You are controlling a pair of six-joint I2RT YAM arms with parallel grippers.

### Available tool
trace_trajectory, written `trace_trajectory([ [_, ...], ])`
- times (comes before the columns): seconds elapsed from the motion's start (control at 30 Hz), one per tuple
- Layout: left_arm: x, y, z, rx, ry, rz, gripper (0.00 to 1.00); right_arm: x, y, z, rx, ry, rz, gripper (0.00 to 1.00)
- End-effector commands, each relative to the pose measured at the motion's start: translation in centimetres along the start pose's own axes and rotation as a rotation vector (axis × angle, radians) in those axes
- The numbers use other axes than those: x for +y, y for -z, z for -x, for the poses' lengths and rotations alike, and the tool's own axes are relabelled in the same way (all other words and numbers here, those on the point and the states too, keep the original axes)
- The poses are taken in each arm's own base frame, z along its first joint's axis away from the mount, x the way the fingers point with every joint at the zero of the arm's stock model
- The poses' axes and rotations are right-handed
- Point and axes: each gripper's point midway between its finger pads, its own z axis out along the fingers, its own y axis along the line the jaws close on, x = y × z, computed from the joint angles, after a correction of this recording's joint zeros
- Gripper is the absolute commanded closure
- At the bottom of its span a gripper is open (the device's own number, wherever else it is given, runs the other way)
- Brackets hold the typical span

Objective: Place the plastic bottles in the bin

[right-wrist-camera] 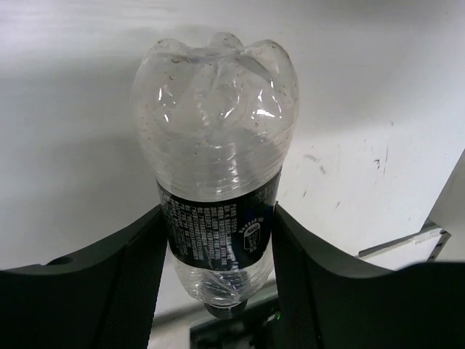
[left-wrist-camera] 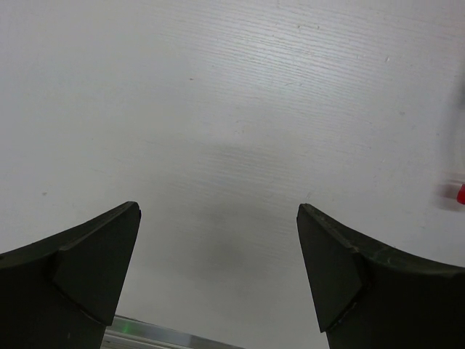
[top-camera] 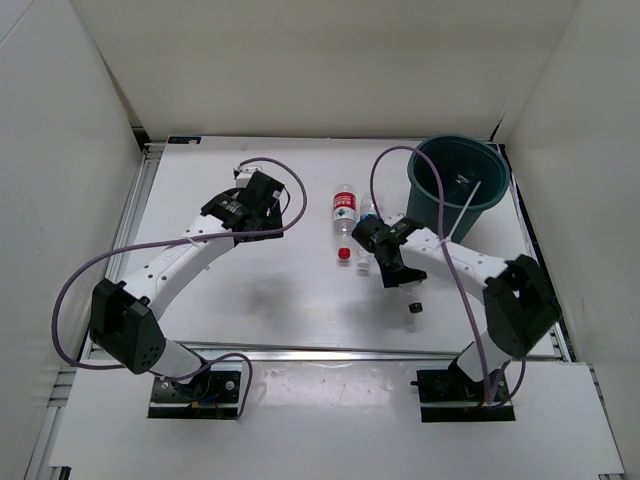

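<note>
Near edge first: grips the dark-label bottle (right-wrist-camera: 214, 123) in the right tool (right-wrist-camera: 218, 218), clamping both sides of the label band, with the base pointing away from the wrist and the cap end tucked low between the fingers. Cannot tell from either view whether the bottle hangs clear of the tabletop (top-camera: 300, 310) or rests on it. Further in, on the other side, shows the left tool (left-wrist-camera: 218, 211) spread wide and empty over bare tabletop, with only a red sliver at the right edge of its view. Just beside the right tool, finds the red-label bottle (top-camera: 344, 212) lying flat mid-tabletop, red cap toward the near edge, not yet collected. Farthest, back right, locates the bin (top-camera: 428, 205) upright and open-mouthed, near the right tool but apart from it; cannot read its contents. Judged step: carrying the gripped bottle to the bin. Next move likely calls for swinging right and back, rising above the rim, centring over the mouth, then releasing.
</note>
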Motion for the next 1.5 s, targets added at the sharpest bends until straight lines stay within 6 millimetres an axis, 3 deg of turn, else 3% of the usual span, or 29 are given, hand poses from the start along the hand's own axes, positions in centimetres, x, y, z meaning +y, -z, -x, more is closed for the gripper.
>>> trace_trajectory([
  [0.0,0.0,0.4,1.0,-0.049,0.073,0.001,0.00,-0.4,7.1,1.6,-0.108,-0.053,0.090,0.83],
  [0.17,-0.3,-0.9,1.5,-0.036,0.088,0.020,0.00,0.0,17.0,5.0,-0.306,-0.034,0.289,0.87],
  [0.2,-0.2,-1.1,2.0,-0.040,0.098,0.024,0.00,-1.0,20.4,6.5,-0.377,-0.066,0.322,0.88],
  [0.23,-0.5,-1.5,2.0,-0.032,0.093,0.029,0.00,-1.5,21.8,7.5,-0.415,-0.069,0.320,0.89],
  [0.27,-0.7,-1.6,2.2,-0.034,0.093,0.028,0.00,-2.6,23.4,8.5,-0.462,-0.074,0.312,0.89],
  [0.3,-1.0,-1.4,2.9,-0.045,0.101,0.021,0.00,-5.2,24.3,10.0,-0.505,-0.120,0.251,0.89],
  [0.33,-1.4,-1.7,2.9,-0.036,0.098,0.016,0.00,-7.3,27.7,12.7,-0.606,-0.203,0.278,0.89],
  [0.4,-1.8,-1.8,3.4,-0.036,0.101,0.005,0.00,-11.8,29.9,16.9,-0.734,-0.285,0.249,0.84],
  [0.47,-2.5,-2.0,4.0,-0.049,0.104,-0.016,0.00,-14.3,32.0,19.6,-0.837,-0.350,0.282,0.81],
  [0.5,-2.8,-1.9,4.0,-0.050,0.108,-0.030,0.00,-16.0,30.9,20.9,-0.839,-0.394,0.252,0.81],
  [0.57,-3.0,-2.2,3.7,-0.037,0.103,-0.033,0.00,-17.3,30.8,22.5,-0.875,-0.440,0.252,0.81],
  [0.67,-3.1,-2.2,3.7,-0.032,0.102,-0.041,0.00,-19.5,26.2,23.8,-0.774,-0.539,0.254,0.84],
  [0.77,-2.8,-1.4,3.5,-0.039,0.109,-0.056,0.00,-19.9,23.0,24.7,-0.699,-0.570,0.295,0.86],
  [0.93,-1.7,-1.3,2.0,-0.023,0.078,-0.046,0.00,-21.5,19.8,26.4,-0.649,-0.632,0.322,0.86],
  [0.97,-1.6,-0.9,2.2,-0.032,0.083,-0.052,0.00,-21.8,20.1,26.5,-0.658,-0.646,0.335,0.83],
  [1.03,-1.3,-1.1,1.5,-0.022,0.077,-0.045,0.00,-22.1,19.7,26.7,-0.651,-0.662,0.348,0.67],
  [1.07,-1.5,-1.0,1.5,-0.017,0.077,-0.055,0.00,-21.8,19.3,26.9,-0.642,-0.657,0.358,0.36],
  [1.1,-1.7,-1.0,1.6,-0.019,0.070,-0.067,0.00,-21.6,18.8,26.8,-0.626,-0.654,0.357,0.17],
  [1.13,-1.7,-1.1,1.8,-0.022,0.081,-0.075,0.00,-21.5,18.8,26.4,-0.614,-0.663,0.360,0.04],
  [1.2,-2.5,-1.0,2.3,-0.022,0.040,-0.139,0.00,-21.0,18.9,25.9,-0.608,-0.655,0.358,0.00],
  [1.23,-3.1,-0.6,3.6,-0.052,0.046,-0.180,0.00,-20.9,19.0,25.2,-0.597,-0.651,0.336,0.00],
  [1.3,-4.1,-1.5,4.5,-0.023,0.033,-0.240,0.00,-21.1,19.6,24.5,-0.599,-0.672,0.323,0.00],
  [1.33,-5.0,-1.0,6.7,-0.049,0.052,-0.297,0.00,-21.2,21.0,23.7,-0.623,-0.670,0.320,0.00],
  [1.37,-5.8,-1.2,7.6,-0.040,0.037,-0.348,0.00,-21.4,21.5,23.3,-0.632,-0.672,0.306,0.00],
  [1.4,-8.7,-2.0,6.8,0.056,0.019,-0.498,0.00,-21.3,23.5,22.4,-0.671,-0.676,0.329,0.00],
  [1.43,-9.3,-1.5,9.6,0.034,0.050,-0.575,0.00,-21.1,24.1,21.8,-0.681,-0.670,0.338,0.00],
  [1.47,-11.0,-2.7,9.6,0.089,0.045,-0.688,0.00,-20.8,25.4,20.5,-0.700,-0.669,0.359,0.00],
])
